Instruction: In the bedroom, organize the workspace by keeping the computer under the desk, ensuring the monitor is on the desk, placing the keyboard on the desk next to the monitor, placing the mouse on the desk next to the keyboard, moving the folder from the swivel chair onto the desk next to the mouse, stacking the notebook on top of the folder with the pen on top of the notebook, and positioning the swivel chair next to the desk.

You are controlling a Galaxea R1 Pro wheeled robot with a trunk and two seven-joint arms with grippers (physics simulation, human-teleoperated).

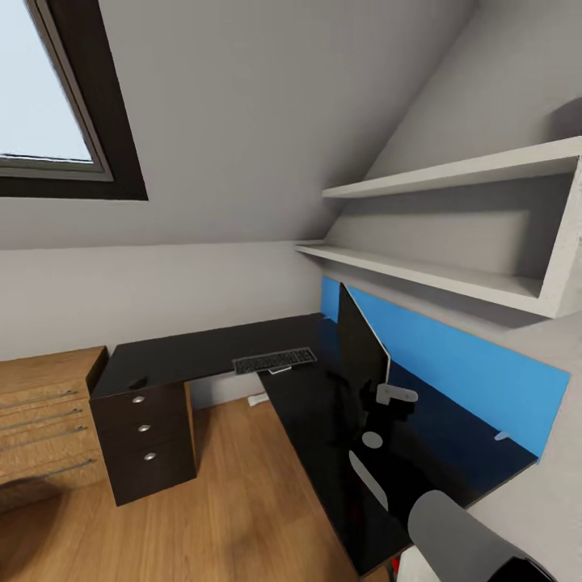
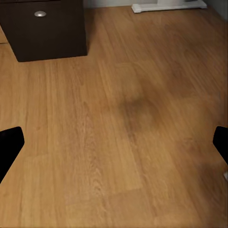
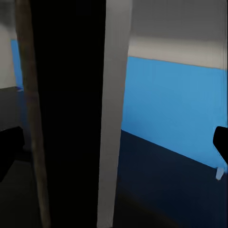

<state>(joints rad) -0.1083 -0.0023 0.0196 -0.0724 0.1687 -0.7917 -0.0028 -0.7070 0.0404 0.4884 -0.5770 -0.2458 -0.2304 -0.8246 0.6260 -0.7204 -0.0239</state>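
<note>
The black L-shaped desk [image 1: 202,356] fills the room's corner. On it stands the monitor [image 1: 360,347], seen edge-on, black front and white back. The dark keyboard [image 1: 275,360] lies at the desk's inner corner, beside the monitor. A small dark oval, apparently the mouse [image 1: 137,382], rests near the desk's left end. My right gripper [image 1: 380,402] is at the monitor; in the right wrist view it [image 3: 114,147] is open, with the monitor's edge [image 3: 71,114] between its spread fingers. My left gripper [image 2: 114,142] hangs open over the plank floor. Folder, notebook, pen, computer and swivel chair are out of view.
The black drawer unit [image 1: 145,440] stands under the desk's left end, with a light wooden dresser [image 1: 44,420] beside it. A blue panel [image 1: 469,372] backs the desk under two white shelves [image 1: 453,279]. A white foot [image 2: 168,5] rests on the floor [image 2: 123,118] near the drawer unit [image 2: 45,28].
</note>
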